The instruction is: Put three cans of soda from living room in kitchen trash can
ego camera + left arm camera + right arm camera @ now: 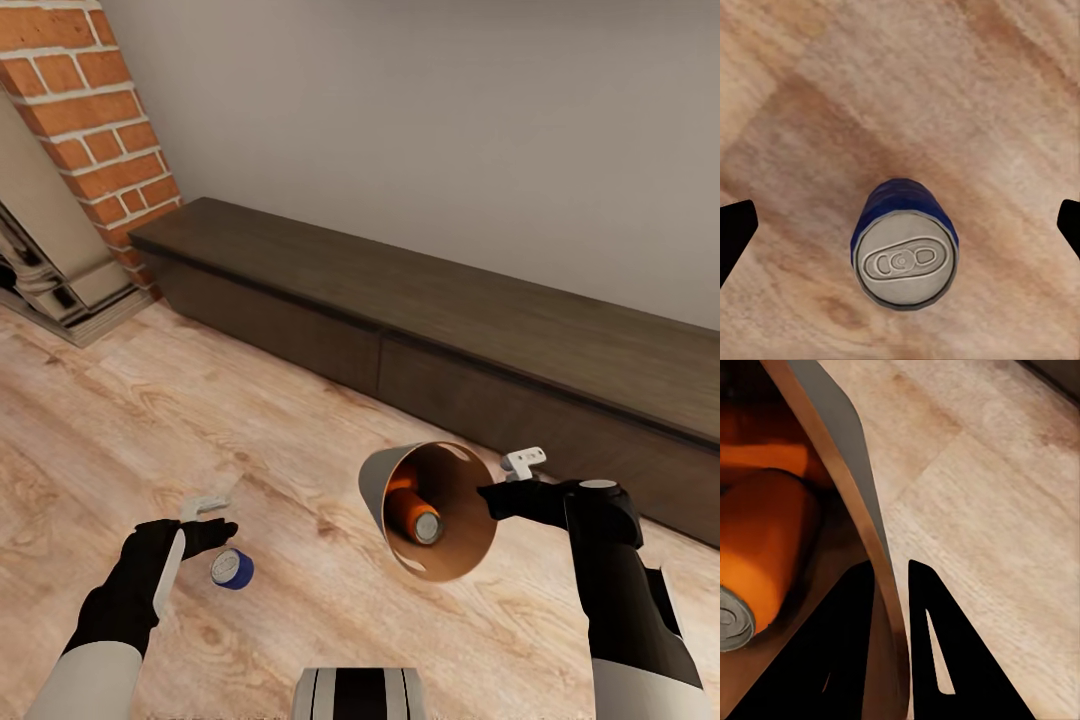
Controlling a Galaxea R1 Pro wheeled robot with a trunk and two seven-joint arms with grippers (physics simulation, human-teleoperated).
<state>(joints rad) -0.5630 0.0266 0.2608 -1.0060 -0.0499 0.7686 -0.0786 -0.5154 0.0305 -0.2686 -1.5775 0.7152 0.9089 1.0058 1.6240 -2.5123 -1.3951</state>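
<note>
Fingers of the right gripper are clamped together on the rim of the trash can, one finger inside the wall and the other outside it, holding the bin off the wood floor and tipped on its side so its brown mouth faces the head camera. Inside the bin lies an orange soda can with its grey top toward the opening; a second orange shape shows behind it, but whether that is another can is hard to make out. The left gripper hangs over the floor with its fingers spread wide apart, touching nothing, and a blue can with a grey pull-tab top sits on the floor between them, beside the trash can on the left arm's side. This can stands upright. Beyond the bin runs a long low dark cabinet along the wall, with a brick fireplace at its far end.
</note>
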